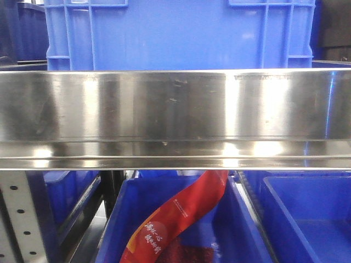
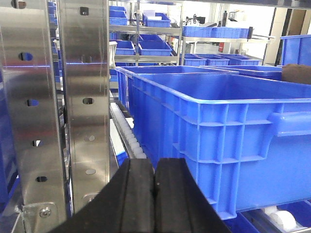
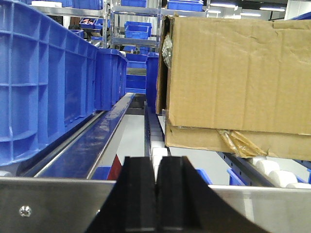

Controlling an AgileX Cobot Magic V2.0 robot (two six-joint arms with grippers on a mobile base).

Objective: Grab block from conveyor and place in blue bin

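Front view: a wide steel rail point(image 1: 175, 118) runs across the whole picture; a blue crate point(image 1: 181, 33) stands behind and above it.
Below the rail: an open blue bin point(image 1: 241, 230) with a red printed packet point(image 1: 175, 219) lying tilted inside; a second blue bin point(image 1: 307, 219) just beside it on the right.
Left claw point(image 2: 154, 182): black fingers pressed together, no gap, nothing between them.
Left wrist view: large blue tub point(image 2: 228, 131) right in front of the claw, sitting on white rollers point(image 2: 129, 136); two perforated steel posts point(image 2: 58, 102) stand upright to the left; more blue bins on shelves far behind.
Right claw point(image 3: 156, 179): fingers narrow, touching, holding nothing.
Right wrist view: cardboard box point(image 3: 238, 82) on white rollers point(image 3: 267, 170) to the right; row of blue crates point(image 3: 48, 82) on the left; a steel bar point(image 3: 48, 204) crosses under the claw.
Block: not seen in any view.
Conveyor belt: no dark grey belt shows; only roller tracks and steel rails.
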